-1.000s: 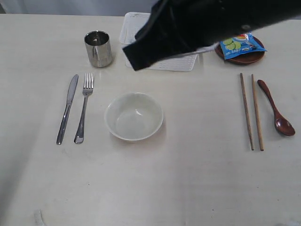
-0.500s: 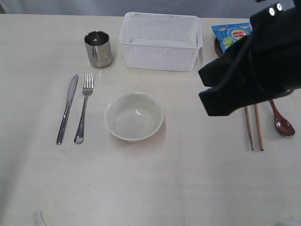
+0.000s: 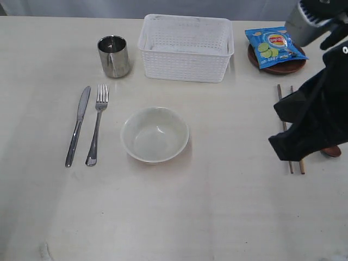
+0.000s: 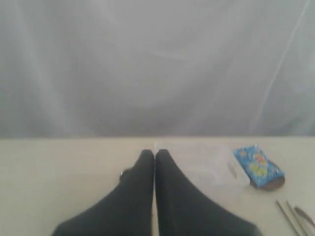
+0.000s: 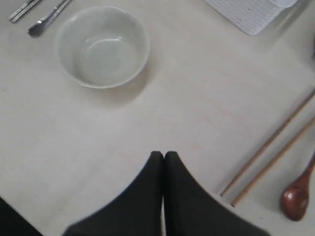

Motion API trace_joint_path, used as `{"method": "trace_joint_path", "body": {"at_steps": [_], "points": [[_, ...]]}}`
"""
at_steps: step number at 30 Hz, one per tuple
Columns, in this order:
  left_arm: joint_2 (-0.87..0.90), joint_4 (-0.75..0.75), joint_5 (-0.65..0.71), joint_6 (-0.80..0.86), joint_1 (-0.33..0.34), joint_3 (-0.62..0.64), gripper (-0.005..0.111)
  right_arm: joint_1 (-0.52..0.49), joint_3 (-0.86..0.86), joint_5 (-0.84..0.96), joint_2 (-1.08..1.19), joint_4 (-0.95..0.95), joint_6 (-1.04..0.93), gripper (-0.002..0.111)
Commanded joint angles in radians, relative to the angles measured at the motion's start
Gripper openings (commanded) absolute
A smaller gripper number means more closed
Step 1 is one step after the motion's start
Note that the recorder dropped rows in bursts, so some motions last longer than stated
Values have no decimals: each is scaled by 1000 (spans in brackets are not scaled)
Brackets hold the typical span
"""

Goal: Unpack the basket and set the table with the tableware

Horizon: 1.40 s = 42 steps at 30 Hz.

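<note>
- Pressing its two black fingers flat together with nothing between them, the right gripper hangs over a bare stretch of the table, between the bowl and the chopsticks.
- The left gripper is likewise closed tight and holds nothing; it points across the table toward the basket.
- The chopsticks lie side by side, with the wooden spoon just beyond them; in the exterior view the right arm covers their middle.
- The bowl stands upright mid-table. On its left in the exterior view, the fork and knife lie parallel.
- Along the far edge stand the steel cup, then the basket, then the brown plate with a blue chip bag on it.
</note>
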Motion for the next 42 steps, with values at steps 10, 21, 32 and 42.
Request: {"method": "trace_joint_path", "body": {"at_steps": [10, 21, 32, 42], "points": [[305, -212, 38, -26, -6, -172, 0, -5, 120, -5, -13, -71, 34, 0], [775, -130, 390, -26, -6, -527, 38, -5, 120, -16, -13, -71, 48, 0], [1225, 40, 705, -74, -6, -1018, 45, -5, 120, -20, -13, -71, 206, 0], [1509, 104, 706, -112, -6, -1130, 45, -5, 120, -20, -13, -71, 277, 0]]}}
